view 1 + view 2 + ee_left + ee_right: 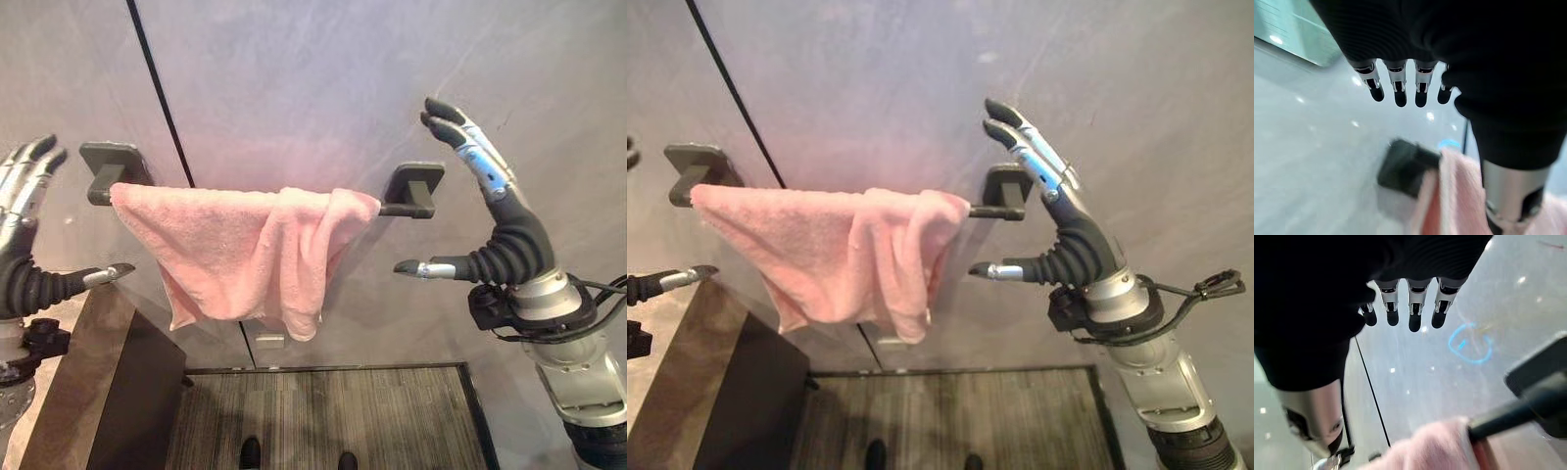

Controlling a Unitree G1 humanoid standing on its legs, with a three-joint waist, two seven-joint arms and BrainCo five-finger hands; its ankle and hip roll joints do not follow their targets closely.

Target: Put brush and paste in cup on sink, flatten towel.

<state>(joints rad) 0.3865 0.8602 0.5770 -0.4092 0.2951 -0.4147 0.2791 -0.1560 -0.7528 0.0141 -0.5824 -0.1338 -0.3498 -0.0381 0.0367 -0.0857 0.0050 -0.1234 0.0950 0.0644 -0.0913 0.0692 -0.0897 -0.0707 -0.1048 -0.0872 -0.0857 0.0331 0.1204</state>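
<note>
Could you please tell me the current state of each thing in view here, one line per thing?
Pink towel: hanging on the bar, bunched toward its right end, not flattened.
Towel bar: mounted on the wall, its right end bare, the rest covered by the towel.
Left hand: open, raised beside the bar's left bracket, holding nothing.
Right hand: open, raised beside the right bracket, clear of the towel.

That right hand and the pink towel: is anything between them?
Only the bare end of the dark rail and its wall bracket separate the open right hand from the bunched towel, in the left eye view.
</note>
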